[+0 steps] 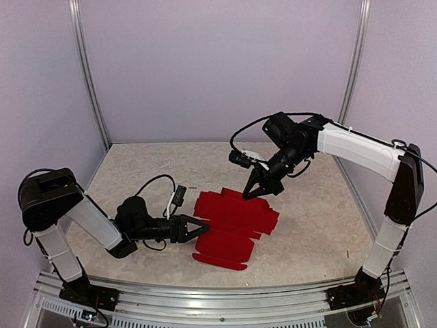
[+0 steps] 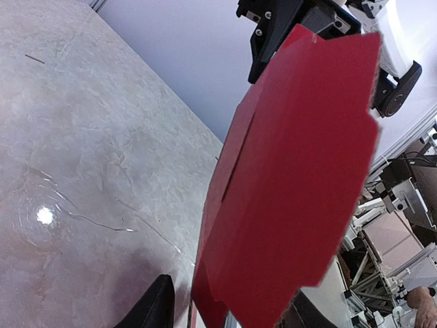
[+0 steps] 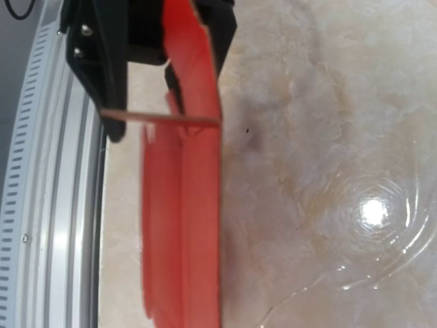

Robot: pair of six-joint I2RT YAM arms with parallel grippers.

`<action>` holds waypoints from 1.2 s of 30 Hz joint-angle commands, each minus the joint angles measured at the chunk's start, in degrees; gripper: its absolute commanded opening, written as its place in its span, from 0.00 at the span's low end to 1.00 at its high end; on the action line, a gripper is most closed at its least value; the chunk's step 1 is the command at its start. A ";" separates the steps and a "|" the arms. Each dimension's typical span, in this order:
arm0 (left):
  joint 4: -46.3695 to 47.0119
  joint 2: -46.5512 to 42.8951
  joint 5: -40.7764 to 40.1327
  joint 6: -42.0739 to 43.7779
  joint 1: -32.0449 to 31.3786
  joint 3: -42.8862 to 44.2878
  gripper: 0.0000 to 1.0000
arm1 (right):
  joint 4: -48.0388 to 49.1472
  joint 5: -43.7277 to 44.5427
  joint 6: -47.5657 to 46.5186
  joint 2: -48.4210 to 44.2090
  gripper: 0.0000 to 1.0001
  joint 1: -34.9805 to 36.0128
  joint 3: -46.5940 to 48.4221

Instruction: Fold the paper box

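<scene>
The paper box (image 1: 235, 219) is a bright red die-cut sheet with notched flaps, lying mid-table and partly lifted. My left gripper (image 1: 205, 229) reaches in low from the left and is open, its jaws straddling the sheet's left edge. In the left wrist view the paper box (image 2: 293, 171) rises between the jaws, and one of the fingers (image 2: 156, 307) stands clear of it. My right gripper (image 1: 251, 193) comes down from the back right and is shut on the sheet's far flap. In the right wrist view the paper box (image 3: 181, 225) runs away edge-on; my own fingers do not show there.
The marble-patterned table (image 1: 307, 232) is enclosed by pale walls and metal corner posts (image 1: 89, 75). An aluminium rail (image 1: 205, 290) runs along the near edge. A black cable with a small black module (image 1: 179, 195) loops behind the left arm.
</scene>
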 commanded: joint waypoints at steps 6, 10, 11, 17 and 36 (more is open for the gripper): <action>5.64 5.47 0.98 -1.99 -0.73 2.42 0.44 | 0.23 -0.95 0.38 -1.43 0.00 -0.37 0.50; 7.11 4.43 -2.19 -1.91 -1.09 -0.38 0.49 | 0.26 -0.88 0.37 -1.34 0.00 -0.55 0.33; 6.59 3.60 -3.64 -1.34 -1.28 -1.40 0.50 | 0.30 -0.89 0.37 -1.43 0.00 -0.55 0.32; -7.32 -7.58 -14.08 5.48 -2.85 -5.89 0.55 | 0.92 1.85 2.65 -0.22 0.00 -0.71 -0.37; -59.13 -11.84 -24.80 5.09 -6.52 14.17 0.51 | 10.95 20.57 10.91 2.57 0.44 -6.62 -8.21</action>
